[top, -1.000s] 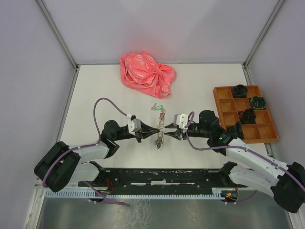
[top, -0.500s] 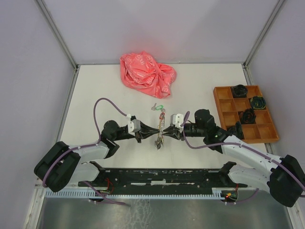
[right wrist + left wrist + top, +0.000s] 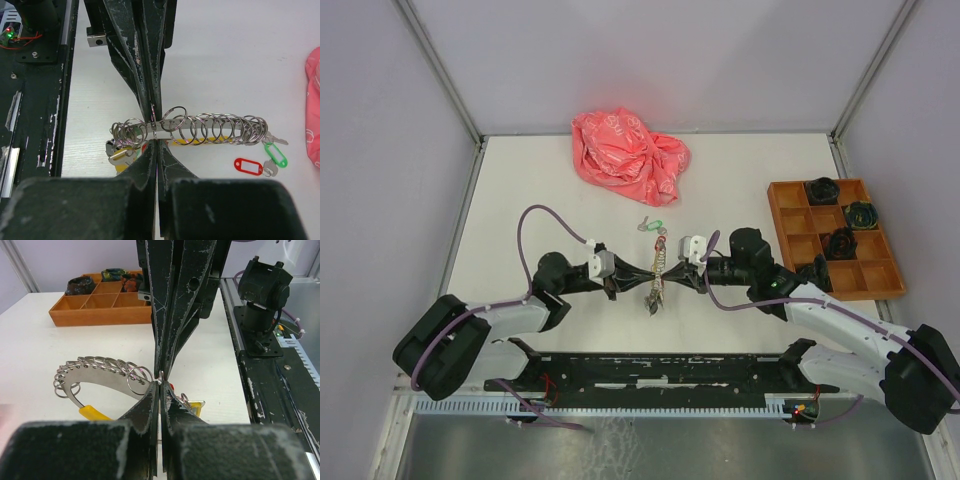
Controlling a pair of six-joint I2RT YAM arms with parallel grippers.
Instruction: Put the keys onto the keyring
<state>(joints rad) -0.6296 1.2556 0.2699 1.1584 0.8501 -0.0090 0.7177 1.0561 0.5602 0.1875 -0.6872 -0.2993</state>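
Silver keyring (image 3: pixel 658 268) mid-table: my right gripper (image 3: pixel 673 277) has just closed on its wire opposite the left gripper (image 3: pixel 641 275), also clamped there, so I judge it braced; the keys (image 3: pixel 651 225) lie loose just to its far side.

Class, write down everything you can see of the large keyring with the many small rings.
The keyring is a thin, curved silver metal band strung with a row of small split rings. Yellow tags show beneath it. Near one end it is pinched from opposite sides by the shut left gripper and right gripper, whose tips meet on it.
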